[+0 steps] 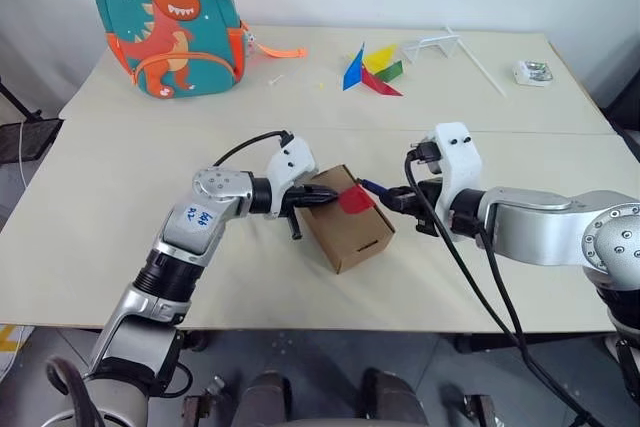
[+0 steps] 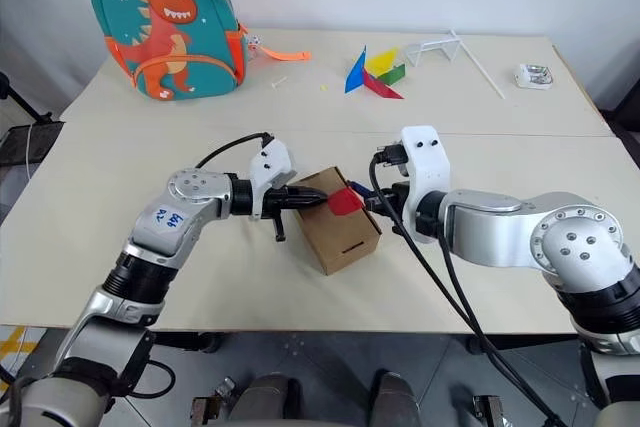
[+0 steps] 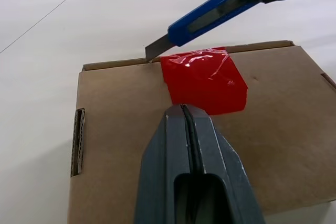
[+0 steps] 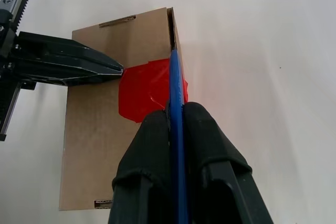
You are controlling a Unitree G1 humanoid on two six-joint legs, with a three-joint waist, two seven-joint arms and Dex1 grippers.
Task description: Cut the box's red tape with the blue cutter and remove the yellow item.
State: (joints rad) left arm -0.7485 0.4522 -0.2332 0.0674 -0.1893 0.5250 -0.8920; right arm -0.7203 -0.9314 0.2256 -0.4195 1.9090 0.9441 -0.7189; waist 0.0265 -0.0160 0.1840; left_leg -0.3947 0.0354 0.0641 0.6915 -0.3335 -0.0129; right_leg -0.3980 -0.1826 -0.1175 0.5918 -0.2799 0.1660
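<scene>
Pale table (image 1: 120,247) runs wide under a white wall, with a dinosaur backpack (image 1: 170,22) at its far left corner and flat coloured shapes (image 1: 372,71) along the far edge. Working from the left, the left tool (image 3: 185,113) has its fingers pressed fully together, gripping nothing; its tip bears down on the lid of the box (image 1: 345,220), which sits near the middle of the table, and touches the edge of the red tape (image 3: 203,80). Further right, the right tool (image 4: 177,113) is clamped on the blue cutter (image 3: 218,9), whose bare blade meets the seam at the tape's far edge. A yellow item can be seen among the coloured shapes. The risk I see: the blade could skate off the glossy tape, or the light box could slide or tip out from under the single bracing tip, spoiling the cut.
</scene>
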